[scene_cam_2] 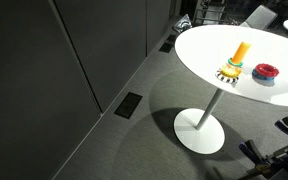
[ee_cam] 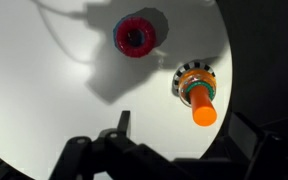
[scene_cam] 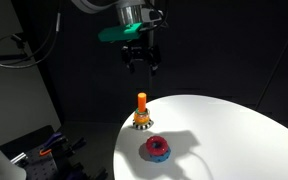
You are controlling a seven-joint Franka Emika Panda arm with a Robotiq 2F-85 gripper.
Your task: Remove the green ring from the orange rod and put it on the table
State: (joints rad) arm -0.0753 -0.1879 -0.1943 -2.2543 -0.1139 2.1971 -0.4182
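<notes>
The orange rod (scene_cam: 141, 104) stands upright on its small speckled base near the edge of the white table (scene_cam: 234, 130). It shows in both exterior views (scene_cam_2: 241, 50) and in the wrist view (ee_cam: 203, 106). The green ring (ee_cam: 189, 88) sits low on the rod, just above the base, and also shows in an exterior view (scene_cam_2: 234, 66). My gripper (scene_cam: 140, 62) hangs high above the rod, open and empty. In the wrist view its fingers (ee_cam: 182, 126) stand on either side of the rod, well above it.
A red-and-blue ring (scene_cam: 157, 148) lies flat on the table close to the rod (scene_cam_2: 266, 71) (ee_cam: 136, 35). The table edge runs just beside the rod's base. The table has a white pedestal foot (scene_cam_2: 200, 130). Dark curtains surround the scene.
</notes>
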